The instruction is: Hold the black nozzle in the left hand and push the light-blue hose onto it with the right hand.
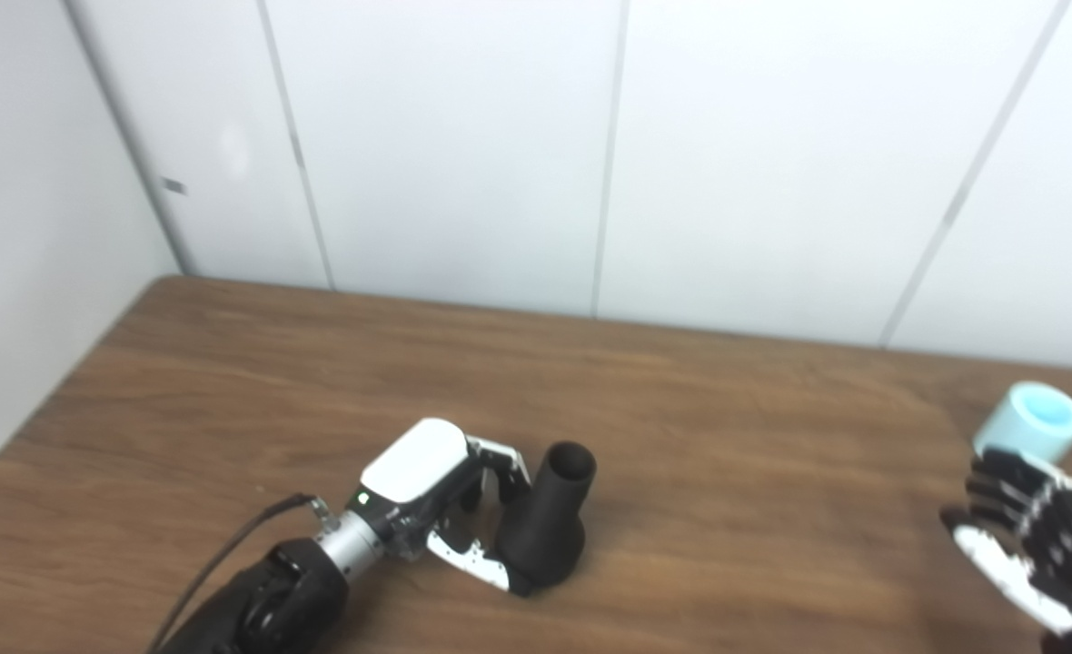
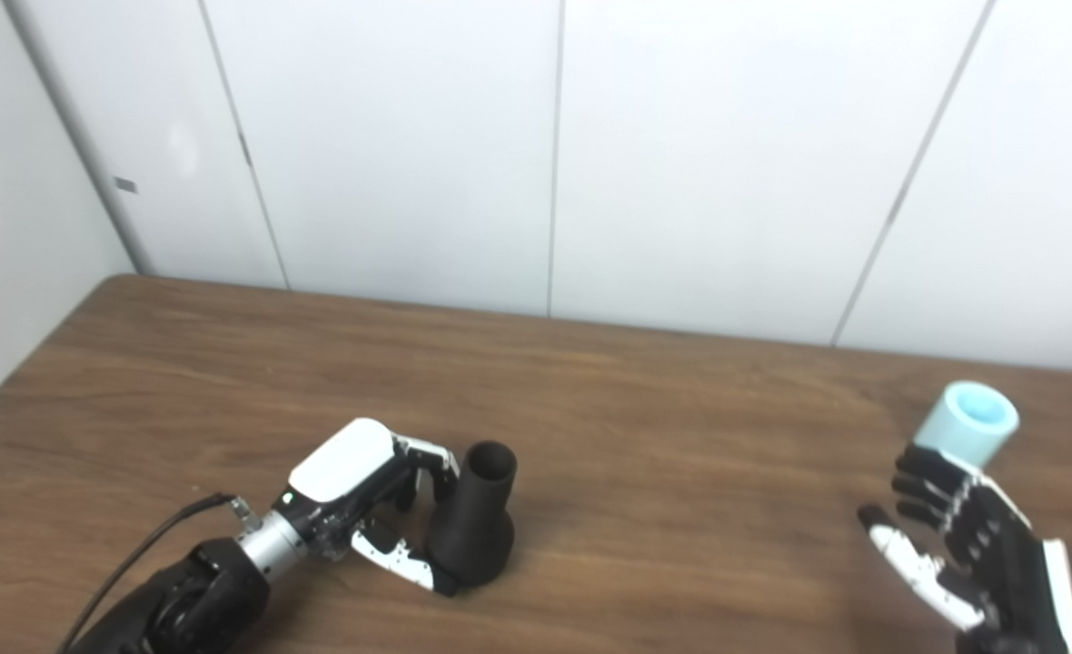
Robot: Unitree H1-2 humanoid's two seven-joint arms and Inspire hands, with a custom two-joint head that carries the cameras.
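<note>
The black nozzle [image 1: 550,522] stands upright on the wooden table, narrow mouth up. My left hand [image 1: 450,509] is right beside it on its left. The fingers [image 1: 504,463] curl toward the neck and the thumb [image 1: 477,563] reaches along the front of the wide base, and the hand has closed on it. The light-blue hose [image 2: 967,422] is a short tube at the far right of the table, open end up. My right hand [image 2: 963,545] is just in front of it, fingers spread and thumb apart, holding nothing. The hose's lower part is hidden behind the fingers.
The brown table [image 1: 318,381] meets white wall panels [image 1: 463,163] at the back and on the left. A black cable [image 1: 227,554] runs along my left forearm. Nothing else lies on the table.
</note>
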